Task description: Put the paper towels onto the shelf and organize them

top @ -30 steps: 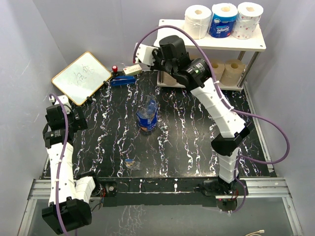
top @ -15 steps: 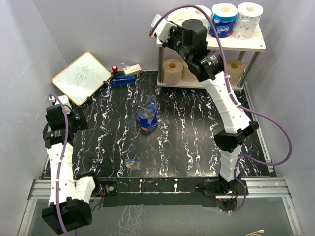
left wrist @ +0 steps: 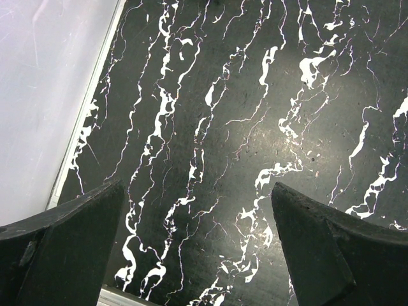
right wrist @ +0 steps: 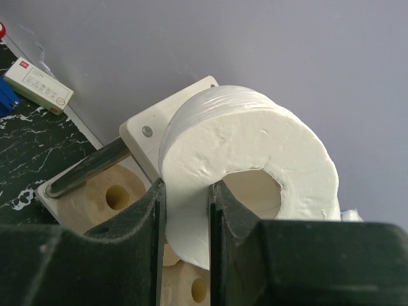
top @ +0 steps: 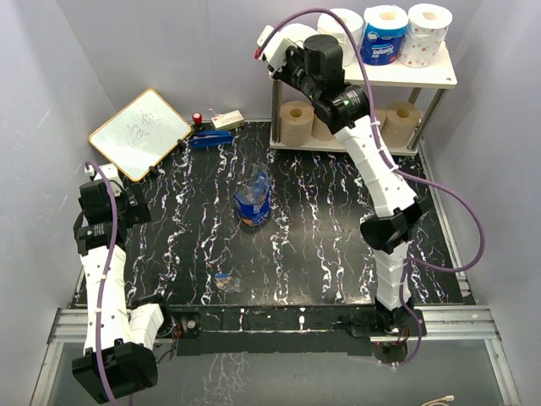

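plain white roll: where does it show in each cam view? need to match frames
Top external: plain white roll at top centre, on the shelf's upper board, left of the blue-wrapped roll, partly hidden by the right arm.
Left wrist: not in it.
Right wrist: fills the centre, its wall between the right gripper's fingers.
Shared landmark: the tan roll at the lower tier's left end.

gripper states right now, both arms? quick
Left gripper: open, nothing between the fingers.
Right gripper: closed on the plain white roll, pinching its wall.
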You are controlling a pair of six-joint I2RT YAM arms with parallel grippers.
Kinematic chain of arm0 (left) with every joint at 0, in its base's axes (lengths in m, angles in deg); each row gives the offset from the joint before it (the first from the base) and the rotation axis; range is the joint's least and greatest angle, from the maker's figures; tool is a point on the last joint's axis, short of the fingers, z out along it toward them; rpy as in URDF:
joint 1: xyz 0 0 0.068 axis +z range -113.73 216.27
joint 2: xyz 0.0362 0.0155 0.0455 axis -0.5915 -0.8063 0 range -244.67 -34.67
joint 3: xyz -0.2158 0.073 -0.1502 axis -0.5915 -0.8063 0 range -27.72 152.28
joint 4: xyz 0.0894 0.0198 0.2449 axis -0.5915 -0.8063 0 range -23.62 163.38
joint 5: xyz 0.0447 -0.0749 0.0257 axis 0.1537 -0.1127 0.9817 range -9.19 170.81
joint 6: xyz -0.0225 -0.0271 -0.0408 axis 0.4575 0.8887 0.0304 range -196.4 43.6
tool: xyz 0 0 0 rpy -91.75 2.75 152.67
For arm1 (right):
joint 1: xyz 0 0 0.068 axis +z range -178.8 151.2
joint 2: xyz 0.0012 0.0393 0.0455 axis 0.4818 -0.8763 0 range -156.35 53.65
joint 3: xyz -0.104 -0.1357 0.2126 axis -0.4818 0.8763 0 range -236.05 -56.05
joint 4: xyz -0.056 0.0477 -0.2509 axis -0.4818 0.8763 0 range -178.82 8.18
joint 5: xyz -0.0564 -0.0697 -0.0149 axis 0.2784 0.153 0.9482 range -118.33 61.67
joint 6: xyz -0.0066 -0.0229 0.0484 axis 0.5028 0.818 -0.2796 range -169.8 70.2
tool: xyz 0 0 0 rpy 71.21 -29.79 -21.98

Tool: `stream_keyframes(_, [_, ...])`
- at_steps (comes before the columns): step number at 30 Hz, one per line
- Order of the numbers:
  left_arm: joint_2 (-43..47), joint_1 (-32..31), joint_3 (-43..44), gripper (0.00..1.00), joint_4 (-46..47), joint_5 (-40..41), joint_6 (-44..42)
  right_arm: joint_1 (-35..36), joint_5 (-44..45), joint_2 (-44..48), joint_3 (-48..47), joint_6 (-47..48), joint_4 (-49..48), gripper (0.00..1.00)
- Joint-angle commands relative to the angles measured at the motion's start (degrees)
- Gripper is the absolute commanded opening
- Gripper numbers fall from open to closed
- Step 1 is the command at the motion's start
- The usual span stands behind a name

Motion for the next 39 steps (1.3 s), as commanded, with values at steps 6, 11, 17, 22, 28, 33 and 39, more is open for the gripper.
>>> stream_keyframes(6, [0.8, 0.4, -0.5, 0.98, 0.1, -0.9, -0.1, -2.8, -3.5, -0.4, -3.8, -4.7, -8.0, 0.00])
stream_keyframes(11, [0.7, 0.4, -0.6, 0.98, 0.1, -1.0, -0.1, -4.0, -4.7, -0.5, -3.4, -6.7, -7.8, 0.00])
stream_keyframes(17, [0.8, 0.4, -0.6, 0.98, 0.2, -1.0, -0.1, -4.2, -4.9, -0.5, -2.9, -7.9, -9.1, 0.25])
stream_keyframes(22, [1.0, 0.4, -0.6, 0.98, 0.2, -1.0, -0.1, -4.3, -5.0, -1.1, -2.9, -7.8, -9.8, 0.40])
stream_keyframes(28, [0.9, 0.4, -0.6, 0.98, 0.2, -1.1, -0.1, -5.0, -5.5, -1.4, -3.1, -8.9, -11.7, 0.47])
stream_keyframes(33, [0.9, 0.4, -0.7, 0.98, 0.3, -1.1, -0.1, -5.2, -5.6, -1.7, -3.0, -9.0, -14.2, 0.71])
stream_keyframes(39, [1.1, 0.5, -0.9, 0.98, 0.3, -1.0, -0.1, -1.4, -1.2, 2.7, -0.3, -7.4, -22.4, 0.99])
